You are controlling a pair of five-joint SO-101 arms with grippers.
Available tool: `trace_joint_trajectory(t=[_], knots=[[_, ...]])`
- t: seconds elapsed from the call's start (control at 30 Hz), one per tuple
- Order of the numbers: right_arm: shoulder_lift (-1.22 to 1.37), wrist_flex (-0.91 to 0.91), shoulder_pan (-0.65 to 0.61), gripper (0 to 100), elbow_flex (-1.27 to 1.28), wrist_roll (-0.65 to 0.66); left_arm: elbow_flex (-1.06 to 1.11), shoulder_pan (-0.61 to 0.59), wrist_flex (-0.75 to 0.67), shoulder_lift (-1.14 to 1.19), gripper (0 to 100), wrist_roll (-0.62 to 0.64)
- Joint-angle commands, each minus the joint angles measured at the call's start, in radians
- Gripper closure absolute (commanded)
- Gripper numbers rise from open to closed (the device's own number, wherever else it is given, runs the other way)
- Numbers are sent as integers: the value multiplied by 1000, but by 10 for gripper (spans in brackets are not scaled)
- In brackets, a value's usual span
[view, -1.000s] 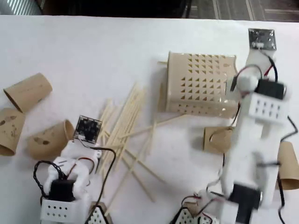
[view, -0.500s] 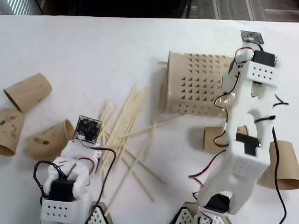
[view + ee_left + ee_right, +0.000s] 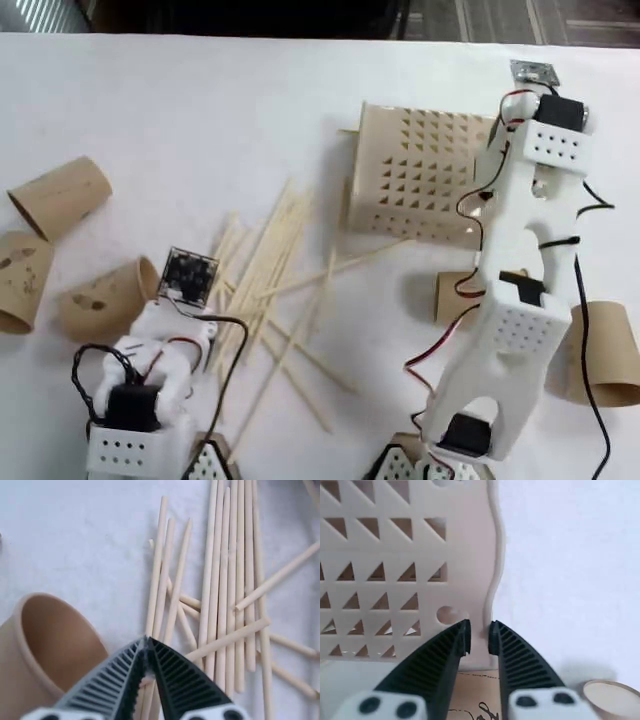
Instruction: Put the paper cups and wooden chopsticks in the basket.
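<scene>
The cream basket (image 3: 420,175) lies on its side at the table's middle right. My right gripper (image 3: 478,626) is at its right end, its fingers nearly together with the basket's rim (image 3: 490,590) pinched between them. Wooden chopsticks (image 3: 270,270) lie scattered left of the basket. My left gripper (image 3: 146,641) is shut and holds nothing, hovering over the chopsticks (image 3: 225,600) beside a paper cup (image 3: 45,645). Three cups (image 3: 60,195) (image 3: 22,280) (image 3: 105,298) lie at the far left. Two more (image 3: 455,297) (image 3: 610,352) lie by the right arm, partly hidden by it.
The right arm (image 3: 515,300) stretches from the front edge across to the basket. The left arm (image 3: 135,400) sits low at the front left. Bare white tabletop (image 3: 200,110) lies behind the chopsticks and left of the basket.
The right arm has shifted a little left onto the basket's right end. The basket has shifted and tilted slightly. The left arm has kept still.
</scene>
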Motion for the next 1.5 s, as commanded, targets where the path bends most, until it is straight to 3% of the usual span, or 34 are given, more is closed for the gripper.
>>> trace_joint_trajectory(t=[0.0, 0.53, 0.73, 0.83, 1.0, 1.27, 1.47], knots=[[-64, 15, -74, 980, 2, 34, -8, 1, -21, -8, 976, -5], [-349, 15, -237, 980, 3, 77, -8, 2, -21, -8, 976, -5], [-355, 13, -113, 975, 2, 97, -8, 1, -21, -8, 976, -5], [-352, 13, -35, 924, 18, 121, -8, 1, -21, -8, 976, -5], [-288, 13, 12, 854, 121, 31, -8, 1, -21, -8, 976, -5], [-130, -22, -93, 851, 133, -161, -8, 1, -21, -8, 976, -5], [-148, -28, -102, 853, 118, -184, -8, 1, -21, -8, 976, -5]])
